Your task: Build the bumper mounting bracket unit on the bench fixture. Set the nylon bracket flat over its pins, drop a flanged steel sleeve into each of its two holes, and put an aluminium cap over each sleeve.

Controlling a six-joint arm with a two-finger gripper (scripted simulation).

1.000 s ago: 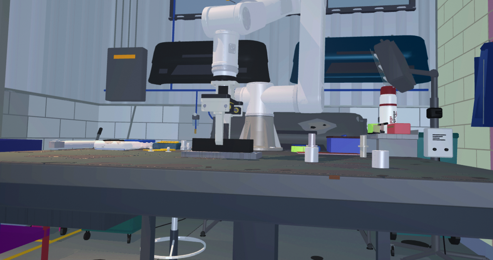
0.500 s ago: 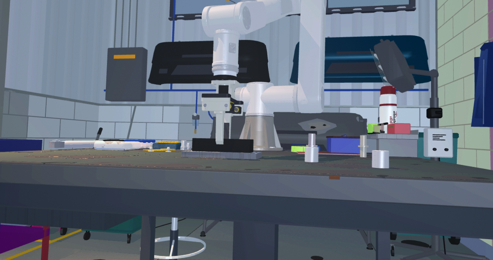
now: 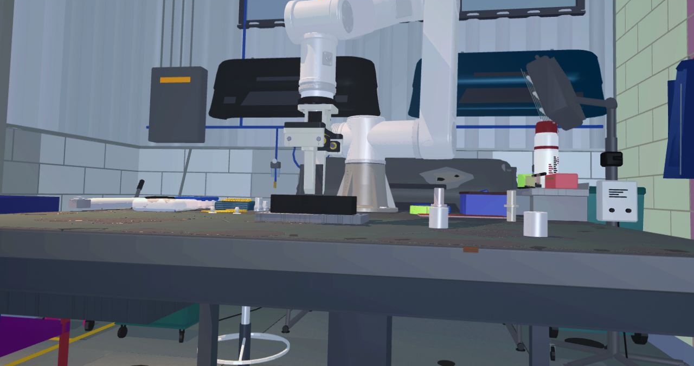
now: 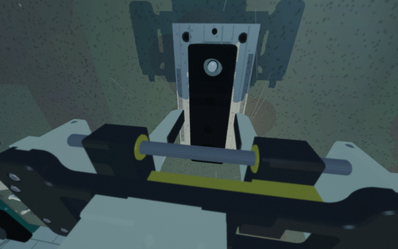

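Note:
My gripper (image 3: 310,189) points straight down just above the black nylon bracket (image 3: 313,204). The bracket lies flat on the grey fixture plate (image 3: 310,217) near the middle of the bench. In the wrist camera the bracket (image 4: 211,96) runs away from me between my fingers, and a pin (image 4: 212,67) shows through its far hole. Its near hole is hidden behind my gripper body. To the right stand a steel sleeve partly hidden behind a cap (image 3: 438,208), a second flanged sleeve (image 3: 511,206) and a second aluminium cap (image 3: 535,224). My gripper is open and holds nothing.
The robot's white base (image 3: 366,170) rises right behind the fixture. A blue tray (image 3: 483,204) and a grey box with a white bottle (image 3: 546,148) sit at the back right. A camera stand (image 3: 611,170) is at the right edge. Tools (image 3: 145,203) lie at the back left.

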